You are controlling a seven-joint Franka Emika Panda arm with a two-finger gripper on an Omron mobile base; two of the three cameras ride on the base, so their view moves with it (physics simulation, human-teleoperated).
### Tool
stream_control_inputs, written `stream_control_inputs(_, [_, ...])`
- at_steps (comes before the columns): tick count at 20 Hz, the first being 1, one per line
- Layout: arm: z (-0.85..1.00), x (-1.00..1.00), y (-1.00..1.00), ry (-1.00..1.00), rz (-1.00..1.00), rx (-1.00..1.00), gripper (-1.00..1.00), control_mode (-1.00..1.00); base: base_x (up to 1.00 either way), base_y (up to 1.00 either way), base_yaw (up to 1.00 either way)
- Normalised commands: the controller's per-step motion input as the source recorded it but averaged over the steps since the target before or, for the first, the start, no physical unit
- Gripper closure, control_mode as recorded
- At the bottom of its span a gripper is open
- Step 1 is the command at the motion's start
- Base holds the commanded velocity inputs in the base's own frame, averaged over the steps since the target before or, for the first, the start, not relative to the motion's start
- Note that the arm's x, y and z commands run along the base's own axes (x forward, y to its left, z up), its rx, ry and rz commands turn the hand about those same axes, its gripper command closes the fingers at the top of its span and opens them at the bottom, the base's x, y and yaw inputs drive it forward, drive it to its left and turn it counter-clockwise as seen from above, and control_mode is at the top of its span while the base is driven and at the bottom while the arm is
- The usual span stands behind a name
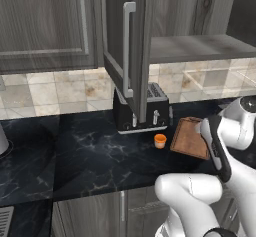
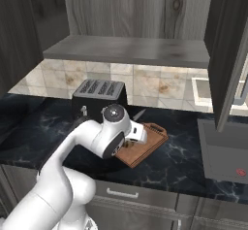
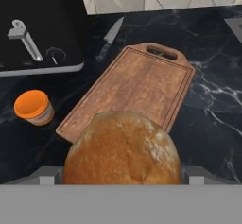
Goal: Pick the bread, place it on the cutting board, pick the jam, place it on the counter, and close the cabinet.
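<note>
My gripper (image 3: 123, 176) is shut on the bread (image 3: 124, 147), a round golden-brown loaf that fills the lower middle of the hand view. It hangs over the near end of the cutting board (image 3: 142, 81), a reddish-brown board with a handle slot, lying on the black marble counter (image 1: 90, 151). The cutting board (image 1: 189, 140) lies right of the jam (image 1: 160, 140). The jam (image 3: 33, 107), a small orange jar, stands on the counter in front of the toaster. The cabinet (image 1: 125, 46) stands open, its door swung out over the toaster and its shelf (image 2: 126, 49) bare.
A black toaster (image 1: 140, 108) stands against the tiled wall behind the jam. A knife (image 3: 109, 38) lies between toaster and board. The other open cabinet door (image 2: 230, 54) hangs at the right, above a grey appliance (image 2: 223, 151).
</note>
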Motion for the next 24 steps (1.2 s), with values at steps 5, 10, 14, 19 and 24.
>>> stream_control_inputs(5, [-0.28,0.28,-0.02,0.00,0.00,0.00,1.00,-1.00,0.00,0.00,0.00])
stream_control_inputs(10, [-0.21,0.29,-0.04,0.00,0.00,0.00,1.00,-1.00,0.00,0.00,0.00])
stream_control_inputs(14, [-0.17,0.29,-0.07,0.00,0.00,0.00,1.00,-1.00,0.00,0.00,0.00])
stream_control_inputs(19, [-0.05,0.18,-0.12,0.00,0.00,0.00,1.00,-1.00,0.00,0.00,0.00])
stream_control_inputs(24, [-0.02,0.10,-0.14,0.00,0.00,0.00,1.00,-1.00,0.00,0.00,0.00])
